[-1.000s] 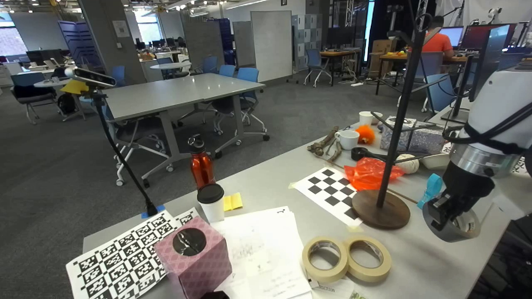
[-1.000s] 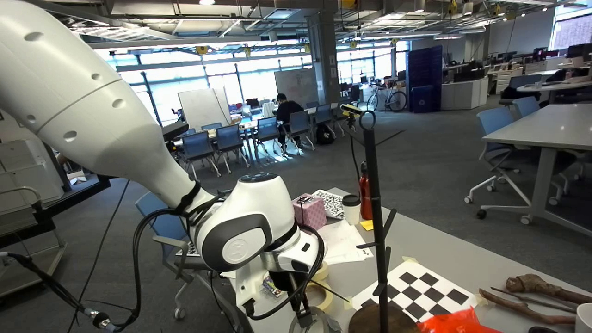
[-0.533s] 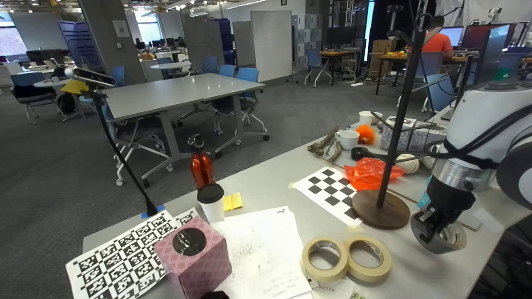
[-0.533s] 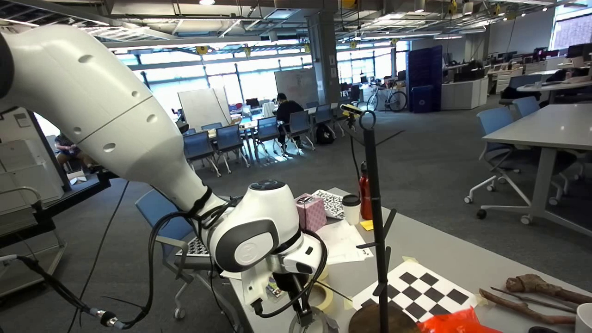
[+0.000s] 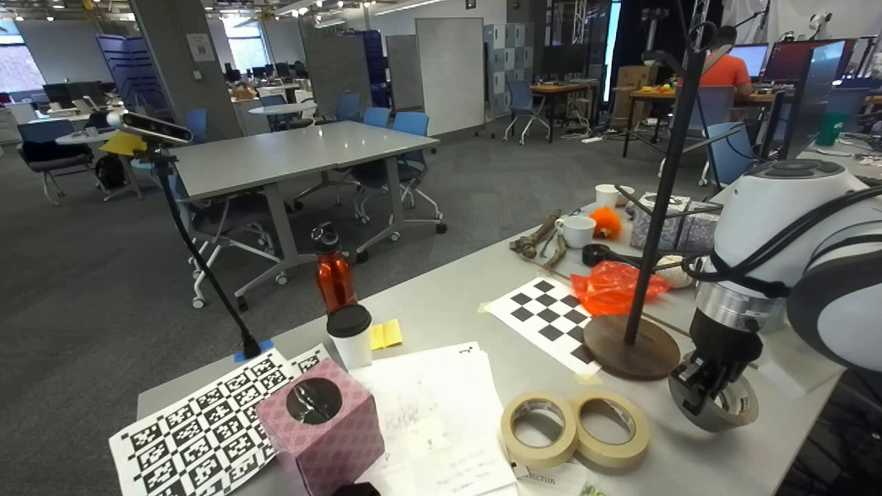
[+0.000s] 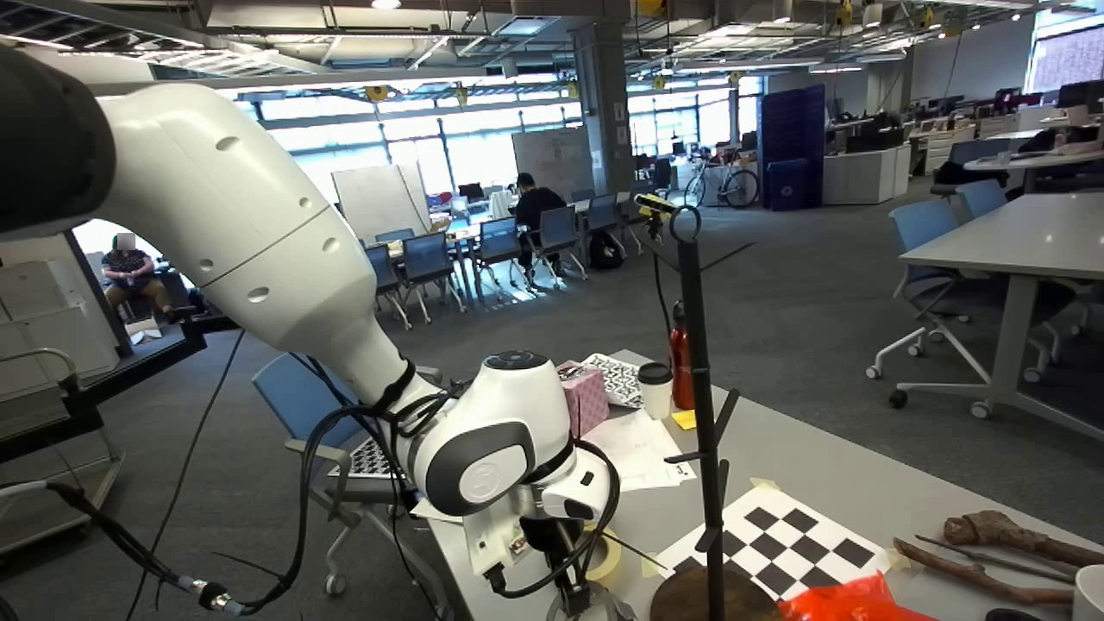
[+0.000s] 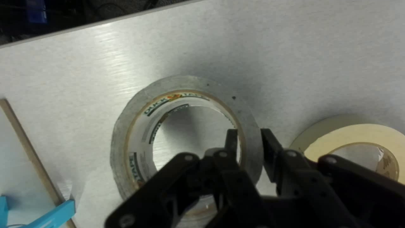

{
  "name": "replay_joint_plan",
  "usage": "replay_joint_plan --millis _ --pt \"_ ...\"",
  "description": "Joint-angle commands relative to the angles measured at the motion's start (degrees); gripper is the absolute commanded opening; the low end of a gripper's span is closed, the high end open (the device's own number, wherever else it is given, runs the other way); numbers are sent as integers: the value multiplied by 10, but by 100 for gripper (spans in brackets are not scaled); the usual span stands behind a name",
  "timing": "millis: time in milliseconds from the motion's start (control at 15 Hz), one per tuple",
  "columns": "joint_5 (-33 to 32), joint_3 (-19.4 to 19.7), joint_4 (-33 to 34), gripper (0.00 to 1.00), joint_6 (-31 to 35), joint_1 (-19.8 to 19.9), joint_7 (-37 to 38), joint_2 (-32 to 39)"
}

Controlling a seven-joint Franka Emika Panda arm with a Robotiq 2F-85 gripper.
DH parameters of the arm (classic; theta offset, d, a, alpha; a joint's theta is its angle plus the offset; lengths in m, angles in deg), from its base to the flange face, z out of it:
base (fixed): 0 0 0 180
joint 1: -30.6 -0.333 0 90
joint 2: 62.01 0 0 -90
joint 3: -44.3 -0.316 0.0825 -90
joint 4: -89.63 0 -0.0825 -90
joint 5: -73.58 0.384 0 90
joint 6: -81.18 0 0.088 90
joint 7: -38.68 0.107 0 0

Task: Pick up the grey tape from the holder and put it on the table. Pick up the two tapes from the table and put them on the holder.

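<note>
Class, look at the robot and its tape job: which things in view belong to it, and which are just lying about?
Part of the job:
grey tape, held in the gripper
two beige tapes
dark stand holder
table

Just lying about:
pink tissue box
red bottle
lidded cup
checkered sheet
crumpled red plastic
white mug
sticks

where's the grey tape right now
In an exterior view, the grey tape is at lower right, to the right of the two beige tapes. The wrist view shows the tool clamped on its rim.
</note>
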Motion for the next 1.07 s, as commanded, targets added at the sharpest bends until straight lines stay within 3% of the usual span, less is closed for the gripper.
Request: replay_joint_plan --millis 0,133,200,267,333,467,867,1000 --pt "15 9 32 6 -30 -14 -16 20" --pt "14 11 38 6 -39 -15 -17 26" --pt "13 11 42 14 -45 -16 -17 28" --pt "12 12 45 36 -50 -16 -17 30" --pt "11 12 47 44 -56 -16 -18 32" --pt "12 13 52 52 -67 -14 -18 32" --pt "12 16 61 98 -87 -13 -14 18" --pt "9 19 64 100 -90 -17 -7 9"
